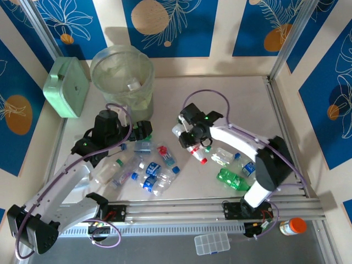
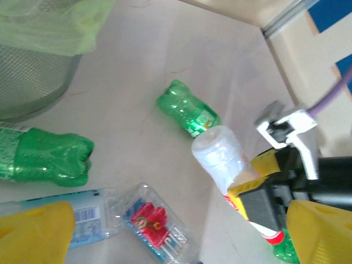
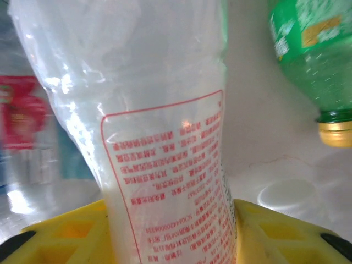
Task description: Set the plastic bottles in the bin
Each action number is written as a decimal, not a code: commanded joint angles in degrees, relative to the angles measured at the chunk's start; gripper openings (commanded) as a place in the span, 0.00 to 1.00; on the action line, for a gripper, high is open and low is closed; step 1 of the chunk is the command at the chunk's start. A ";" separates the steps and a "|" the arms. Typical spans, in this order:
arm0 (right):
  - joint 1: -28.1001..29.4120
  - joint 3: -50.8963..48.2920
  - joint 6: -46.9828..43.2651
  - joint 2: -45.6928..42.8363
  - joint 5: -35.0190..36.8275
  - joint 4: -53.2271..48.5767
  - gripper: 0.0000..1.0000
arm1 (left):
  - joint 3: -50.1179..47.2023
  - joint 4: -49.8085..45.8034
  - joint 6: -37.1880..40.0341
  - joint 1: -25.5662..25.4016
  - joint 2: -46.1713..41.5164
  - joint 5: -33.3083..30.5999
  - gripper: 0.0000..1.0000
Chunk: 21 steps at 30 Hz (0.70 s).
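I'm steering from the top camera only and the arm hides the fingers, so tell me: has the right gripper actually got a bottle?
Observer: Yes. In the right wrist view the right gripper is shut on a clear bottle with red print, clamped between its two yellow fingers.
Operator: And the left gripper, anything in it?
Observer: No. In the left wrist view the left gripper is open and holds nothing. A flattened red-label bottle lies on the table beyond it, untouched.
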 commanded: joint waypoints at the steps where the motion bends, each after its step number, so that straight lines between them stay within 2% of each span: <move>1: 0.26 -2.54 0.47 -7.76 -6.36 3.33 0.49 | -0.60 4.74 0.72 0.49 -1.50 6.51 0.98; 7: -0.17 -7.11 2.58 -20.68 -18.83 10.49 0.50 | -3.80 19.77 -4.83 -0.38 -1.41 19.62 0.94; 13: -0.94 -7.94 5.20 -26.57 -28.93 15.45 0.53 | -3.00 32.77 -10.75 -2.68 1.88 28.86 0.93; 21: -1.85 -6.14 9.03 -27.35 -38.33 18.55 0.53 | -1.61 40.58 -9.81 -8.02 3.44 30.67 0.90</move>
